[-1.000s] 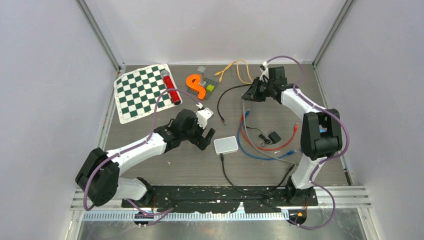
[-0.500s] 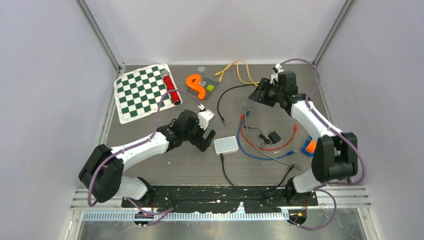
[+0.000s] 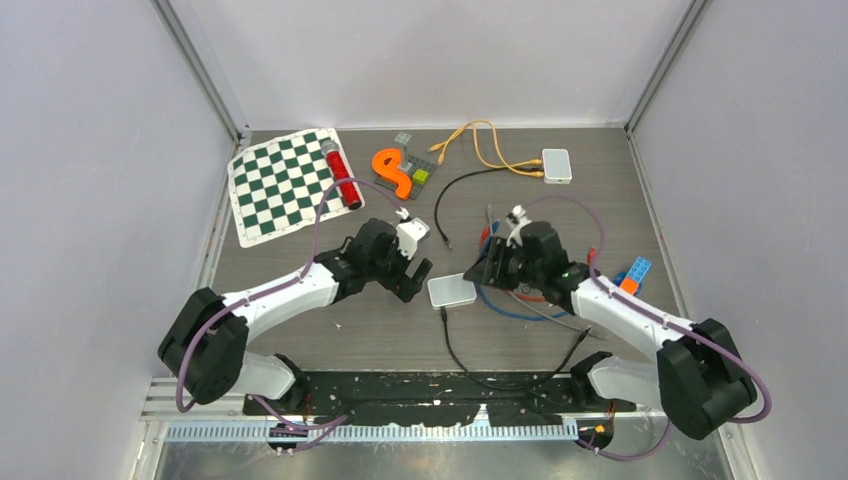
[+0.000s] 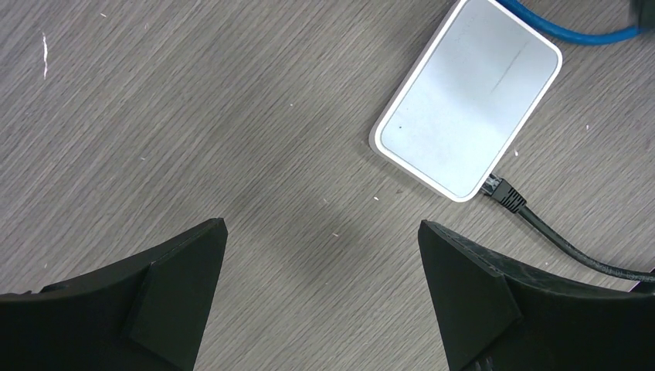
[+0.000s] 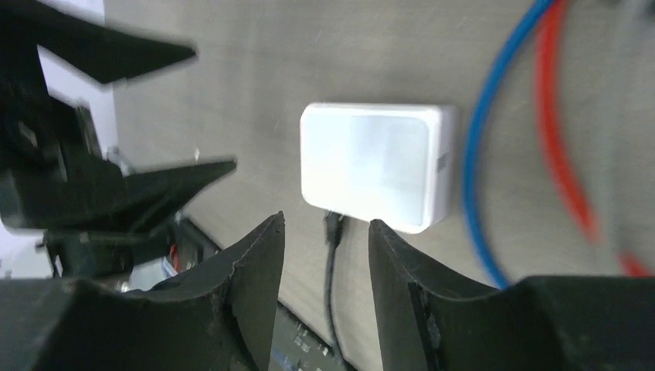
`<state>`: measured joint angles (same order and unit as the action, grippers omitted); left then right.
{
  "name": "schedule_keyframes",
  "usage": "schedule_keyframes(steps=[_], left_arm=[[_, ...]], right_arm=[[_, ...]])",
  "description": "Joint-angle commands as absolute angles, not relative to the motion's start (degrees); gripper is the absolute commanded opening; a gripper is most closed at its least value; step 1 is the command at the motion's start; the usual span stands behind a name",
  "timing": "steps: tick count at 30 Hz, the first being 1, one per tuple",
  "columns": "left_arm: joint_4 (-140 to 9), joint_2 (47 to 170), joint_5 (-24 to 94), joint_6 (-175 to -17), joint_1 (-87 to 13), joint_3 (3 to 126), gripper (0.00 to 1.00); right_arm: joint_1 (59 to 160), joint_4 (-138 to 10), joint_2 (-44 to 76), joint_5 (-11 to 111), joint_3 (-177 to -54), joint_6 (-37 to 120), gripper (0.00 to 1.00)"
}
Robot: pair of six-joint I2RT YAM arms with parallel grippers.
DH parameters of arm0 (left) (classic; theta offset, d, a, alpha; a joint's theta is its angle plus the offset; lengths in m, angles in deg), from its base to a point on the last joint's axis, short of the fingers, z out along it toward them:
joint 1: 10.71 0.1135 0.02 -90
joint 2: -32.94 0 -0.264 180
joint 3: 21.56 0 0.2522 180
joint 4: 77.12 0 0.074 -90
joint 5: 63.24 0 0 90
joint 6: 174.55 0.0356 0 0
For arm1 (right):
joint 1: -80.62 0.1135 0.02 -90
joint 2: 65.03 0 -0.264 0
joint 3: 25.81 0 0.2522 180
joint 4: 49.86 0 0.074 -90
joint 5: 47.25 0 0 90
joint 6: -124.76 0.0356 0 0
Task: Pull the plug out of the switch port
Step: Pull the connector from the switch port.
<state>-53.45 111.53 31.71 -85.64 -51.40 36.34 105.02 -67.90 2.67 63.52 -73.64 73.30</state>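
Note:
The white switch [image 3: 452, 290] lies flat mid-table, with a black plug [image 3: 442, 311] in its near edge and a black cable running toward the arm bases. My left gripper [image 3: 412, 280] is open just left of the switch. In the left wrist view it [image 4: 320, 226] hangs over bare table, with the switch [image 4: 469, 116] and plug [image 4: 502, 192] to the upper right. My right gripper [image 3: 487, 272] is open at the switch's right side. In the right wrist view it [image 5: 326, 224] frames the plug [image 5: 334, 228] below the switch [image 5: 375, 162], apart from both.
Blue and red cables [image 3: 510, 300] loop just right of the switch. A second white box [image 3: 556, 165] with an orange cable [image 3: 480, 140] sits at the back right. The chessboard [image 3: 280, 185], red cylinder [image 3: 341, 175] and orange S-shape [image 3: 393, 172] lie at the back left. Coloured bricks [image 3: 632, 275] lie at right.
My right arm swung from the back right to the middle, beside the switch. The second white box now shows at the back. The left arm barely moved.

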Motion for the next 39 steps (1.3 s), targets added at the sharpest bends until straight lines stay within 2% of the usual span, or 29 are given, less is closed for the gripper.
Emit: schedule_keyframes(steps=[1, 5, 10, 27, 29, 31, 39], left_arm=[[-54.6, 110.5, 30.4, -85.2, -51.0, 38.9, 1.0], [-54.7, 109.5, 29.6, -85.1, -51.0, 38.4, 0.99], [-54.3, 109.0, 28.9, -85.0, -51.0, 38.1, 1.0], [-53.2, 108.9, 30.9, -83.0, -51.0, 38.1, 1.0], [-52.7, 109.4, 33.0, -81.9, -51.1, 38.7, 0.99], [-52.1, 110.0, 35.2, -80.9, -51.1, 39.2, 1.0], [-51.0, 115.4, 45.3, -78.0, -51.3, 43.0, 0.99]], right_arm=[[113.2, -56.3, -0.3, 59.2, -68.2, 84.4, 0.5], [117.4, -49.8, 2.4, 60.0, -63.6, 90.4, 0.48], [121.5, -47.9, 8.4, 60.2, -64.0, 91.5, 0.48], [123.4, -48.8, 20.7, 57.9, -69.1, 90.9, 0.41], [123.4, -50.8, 21.2, 57.2, -70.2, 89.8, 0.37], [123.4, -52.6, 21.0, 56.7, -70.5, 88.5, 0.25], [123.1, -58.6, 19.8, 59.3, -72.5, 78.2, 0.16]])
